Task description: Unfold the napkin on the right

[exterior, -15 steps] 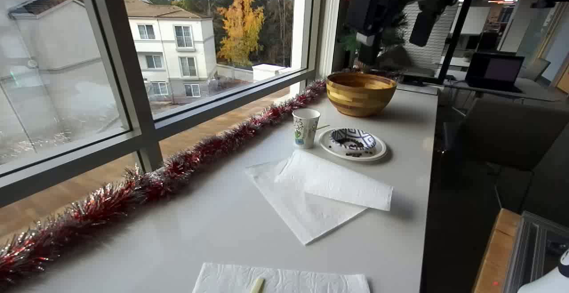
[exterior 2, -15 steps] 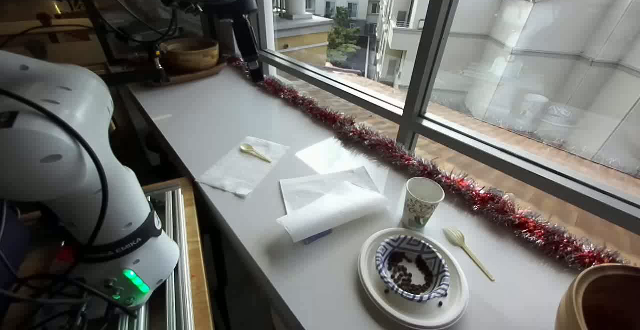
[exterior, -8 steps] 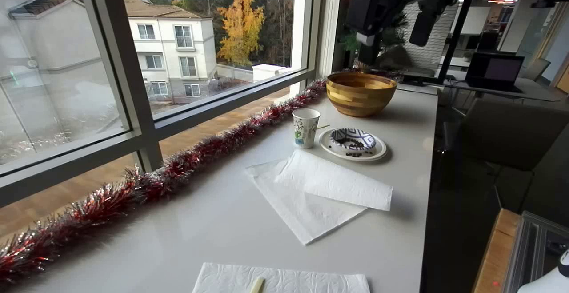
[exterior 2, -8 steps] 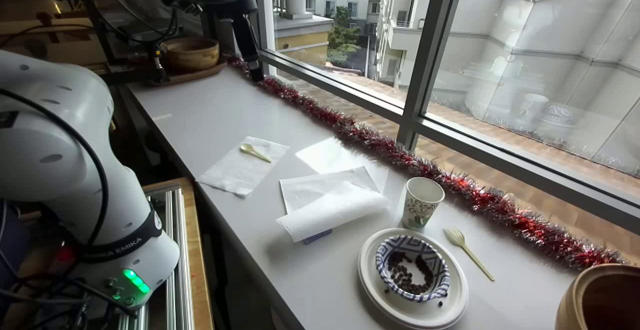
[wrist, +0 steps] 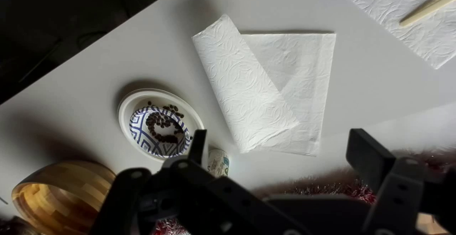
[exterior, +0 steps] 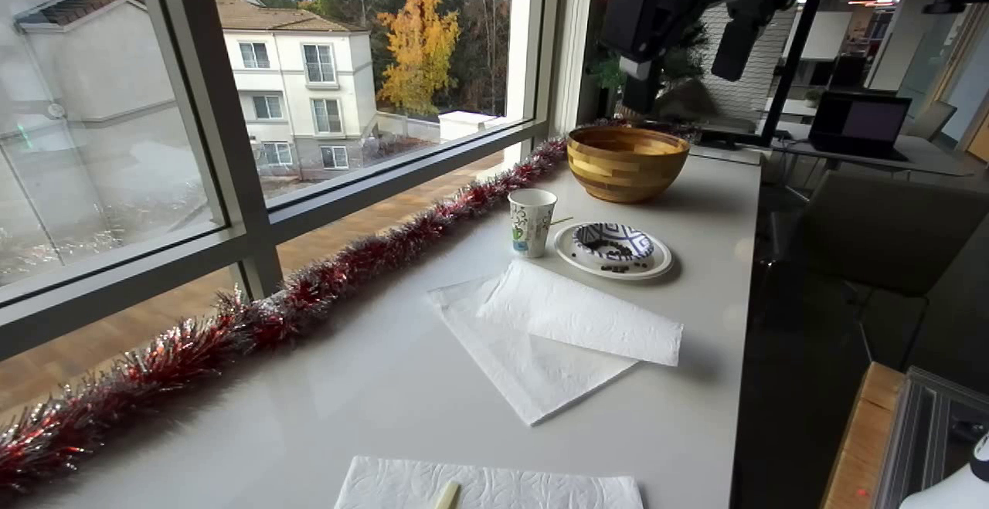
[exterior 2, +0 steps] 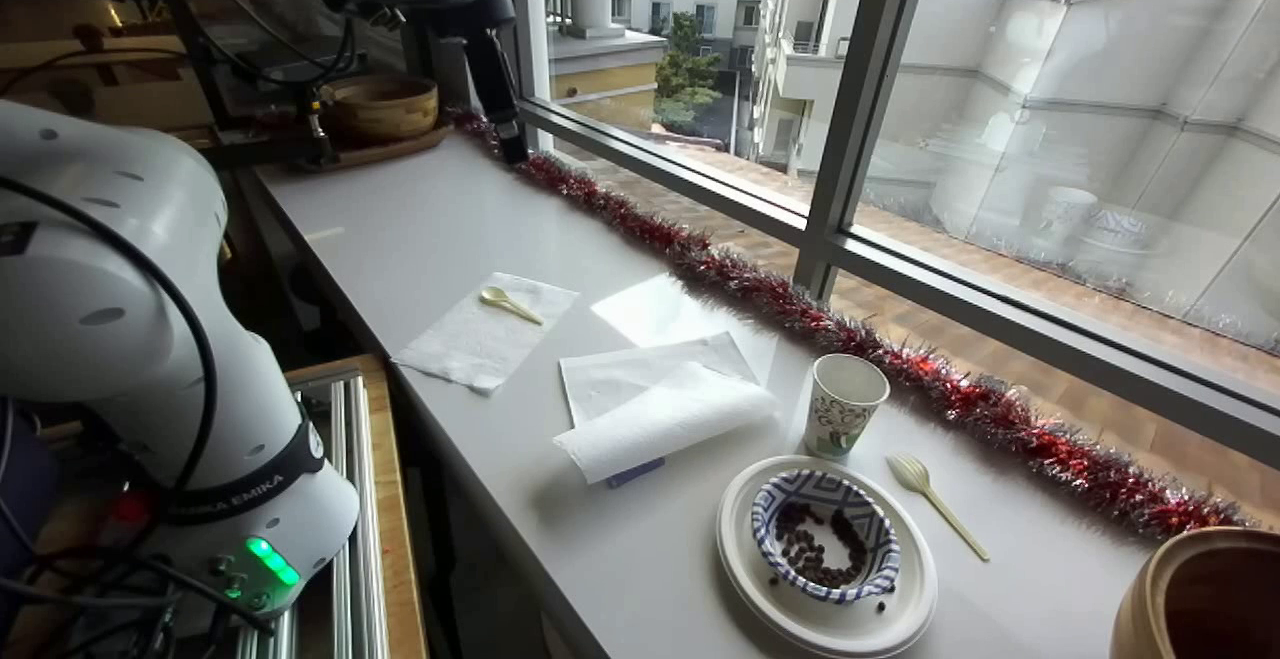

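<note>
The napkin is a white paper sheet on the table, in both exterior views [exterior: 572, 374] [exterior 2: 615, 379] and the wrist view [wrist: 306, 71]. One layer lies flat. A creased flap [wrist: 242, 81] is folded slantwise across it and reaches past its edge. In an exterior view the flap's outer end sits over a small blue packet [exterior 2: 637, 472], mostly hidden. The other white napkin [exterior 2: 465, 344] lies folded with a spoon [exterior 2: 512, 305] on it. My gripper [wrist: 279, 138] is open and empty, its fingers wide apart, above the table and clear of the napkin.
A paper cup [exterior 2: 845, 407] and a plate [exterior 2: 735, 559] with a patterned bowl [exterior 2: 775, 559] of dark beans stand near the napkin. A fork [exterior 2: 935, 504] lies beyond the cup. A wooden bowl [exterior: 627, 169] stands further along. Red tinsel [exterior 2: 760, 279] lines the window side.
</note>
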Controlling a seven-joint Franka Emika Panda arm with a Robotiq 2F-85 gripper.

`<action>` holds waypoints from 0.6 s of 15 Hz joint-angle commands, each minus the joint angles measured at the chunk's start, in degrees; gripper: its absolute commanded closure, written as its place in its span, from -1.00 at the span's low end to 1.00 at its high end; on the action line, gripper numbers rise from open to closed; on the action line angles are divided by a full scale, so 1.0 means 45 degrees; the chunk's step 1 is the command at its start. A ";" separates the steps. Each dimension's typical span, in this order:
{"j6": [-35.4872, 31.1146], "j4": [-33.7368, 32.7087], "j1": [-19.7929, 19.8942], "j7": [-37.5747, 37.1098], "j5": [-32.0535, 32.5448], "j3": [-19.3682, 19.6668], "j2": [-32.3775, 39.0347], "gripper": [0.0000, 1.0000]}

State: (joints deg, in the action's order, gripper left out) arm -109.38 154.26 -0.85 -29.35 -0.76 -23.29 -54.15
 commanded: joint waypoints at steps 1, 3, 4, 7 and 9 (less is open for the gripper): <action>-0.1138 0.0124 -0.0173 0.0447 -0.0340 0.0759 0.1018 -1.00; -0.2112 0.0222 -0.0039 0.0623 -0.0523 0.1076 0.1975 -1.00; -0.2713 0.0279 -0.0082 0.0850 -0.0626 0.1326 0.2522 -1.00; -0.4285 0.0254 -0.0085 0.1371 -0.0613 0.1859 0.4399 -1.00; -0.5213 0.0111 -0.0105 0.1673 -0.0686 0.2295 0.5699 -1.00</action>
State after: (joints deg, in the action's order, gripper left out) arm -127.33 156.52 -0.89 -24.47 -2.14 -15.81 -37.78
